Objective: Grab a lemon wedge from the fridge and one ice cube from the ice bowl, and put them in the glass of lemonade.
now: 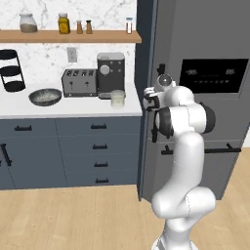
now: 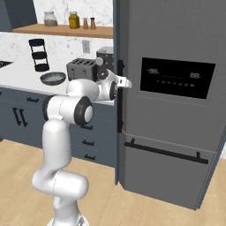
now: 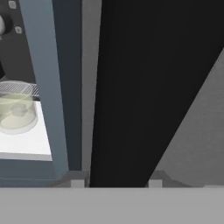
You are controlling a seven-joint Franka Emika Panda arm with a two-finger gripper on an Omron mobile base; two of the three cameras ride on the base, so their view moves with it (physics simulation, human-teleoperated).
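Note:
The tall dark grey fridge [image 1: 195, 39] [image 2: 176, 35] stands closed on the right, so the lemon wedge is hidden. My gripper [image 1: 149, 97] [image 2: 125, 82] [image 3: 116, 183] is at the upper door's left edge. In the hand view the black vertical door handle [image 3: 140, 87] [image 2: 119, 110] spans the gap between my two fingertips, which press against its sides. The glass of lemonade [image 1: 117, 98] [image 3: 16, 109] stands on the white counter [image 1: 19, 110] in front of the coffee machine. Further left on that counter sits the ice bowl [image 1: 45, 96] [image 2: 53, 78].
A toaster [image 1: 79, 82] and a coffee machine [image 1: 111, 73] stand at the counter's back. A black three-tier rack [image 1: 10, 71] is at its left. A wooden shelf [image 1: 97, 37] above holds jars. Blue-grey drawers [image 1: 97, 146] lie below the counter. The fridge's lower drawer has a horizontal bar [image 2: 163, 152].

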